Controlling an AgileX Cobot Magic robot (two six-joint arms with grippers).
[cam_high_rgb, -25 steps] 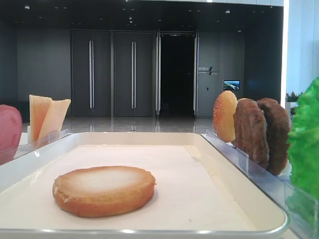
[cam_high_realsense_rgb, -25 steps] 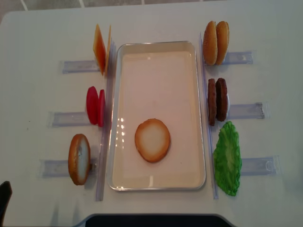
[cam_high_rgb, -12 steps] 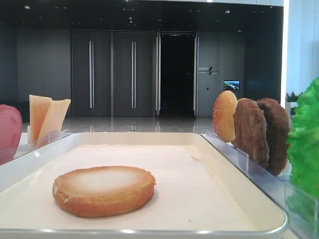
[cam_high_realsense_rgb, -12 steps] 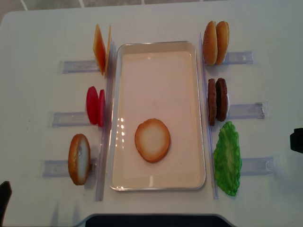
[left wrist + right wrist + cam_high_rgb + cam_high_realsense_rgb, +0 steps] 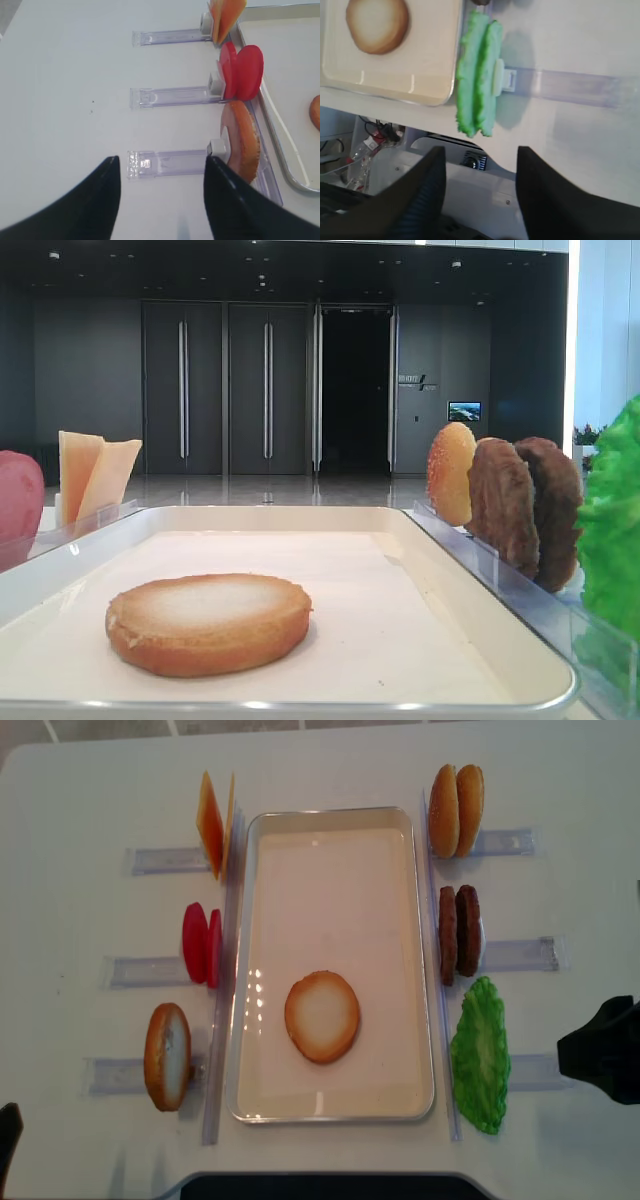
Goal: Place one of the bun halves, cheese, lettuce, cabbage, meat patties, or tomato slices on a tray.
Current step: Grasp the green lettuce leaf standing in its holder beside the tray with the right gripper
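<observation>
A bun half (image 5: 322, 1016) lies pale face up on the cream tray (image 5: 340, 818). The green ruffled lettuce (image 5: 480, 1055) stands on edge in a clear holder just right of the tray. My right gripper (image 5: 578, 1055) hovers right of it, open and empty. In the right wrist view the lettuce (image 5: 479, 80) is beyond the right gripper (image 5: 480, 167). My left gripper (image 5: 161, 165) is open and empty over the table, left of another bun half (image 5: 243, 140). Cabbage is out of view.
Tomato slices (image 5: 201, 944) and cheese (image 5: 214, 823) stand in clear holders (image 5: 140, 970) left of the tray. Meat patties (image 5: 459, 934) and two bun halves (image 5: 456, 810) stand on its right. The robot base (image 5: 320, 1186) sits at the near table edge.
My right gripper has come into the overhead view from the right edge and moved left toward the lettuce holder. Food and tray have not moved.
</observation>
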